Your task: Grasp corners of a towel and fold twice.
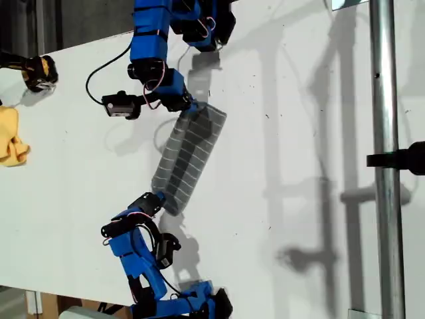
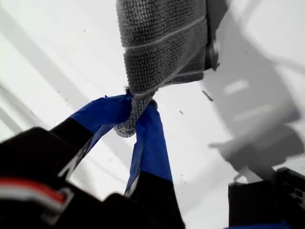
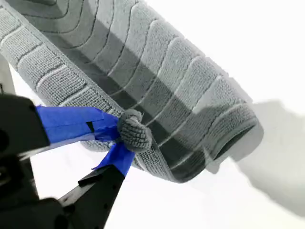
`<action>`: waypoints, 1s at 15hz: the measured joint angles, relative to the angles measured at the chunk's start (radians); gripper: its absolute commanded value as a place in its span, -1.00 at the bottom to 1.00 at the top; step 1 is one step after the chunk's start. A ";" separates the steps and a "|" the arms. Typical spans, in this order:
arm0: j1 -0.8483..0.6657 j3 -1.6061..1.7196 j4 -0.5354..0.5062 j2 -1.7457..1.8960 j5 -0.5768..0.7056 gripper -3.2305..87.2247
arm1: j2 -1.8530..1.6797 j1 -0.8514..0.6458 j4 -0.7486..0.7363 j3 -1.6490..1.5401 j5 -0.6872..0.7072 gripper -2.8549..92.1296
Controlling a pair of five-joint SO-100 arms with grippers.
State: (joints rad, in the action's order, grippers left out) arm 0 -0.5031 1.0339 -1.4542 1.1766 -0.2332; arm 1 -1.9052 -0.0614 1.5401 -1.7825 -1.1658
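Exterior view: the towel (image 1: 189, 156) hangs folded between both arms, mid-desk (image 1: 299, 133).

First wrist view: my first gripper (image 2: 138, 114) pinches just a tiny corner (image 2: 131, 121); one tug could slip it.

Second wrist view: my second gripper (image 3: 121, 138) squeezes a small bunched corner (image 3: 135, 131); it might pop out too.

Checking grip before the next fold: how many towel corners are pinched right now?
2: one in my first gripper, one in my second gripper, at opposite ends of the towel. Other corners may be hidden in the fold.
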 measured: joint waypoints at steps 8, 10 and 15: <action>0.037 0.308 0.087 0.094 0.009 -0.98 | 0.117 0.107 -0.161 -0.081 -0.097 -0.94; 0.021 0.368 0.143 0.092 0.009 -0.98 | 0.173 0.109 -0.183 -0.083 -0.097 -0.94; 0.005 0.371 0.173 0.032 -0.023 -0.98 | 0.302 0.124 -0.202 -0.123 -0.132 -0.94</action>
State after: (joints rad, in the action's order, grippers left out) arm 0 -0.4985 1.4051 -1.2809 1.2088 -0.2562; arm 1 -1.6030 0.0629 1.3376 -1.9052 -1.2977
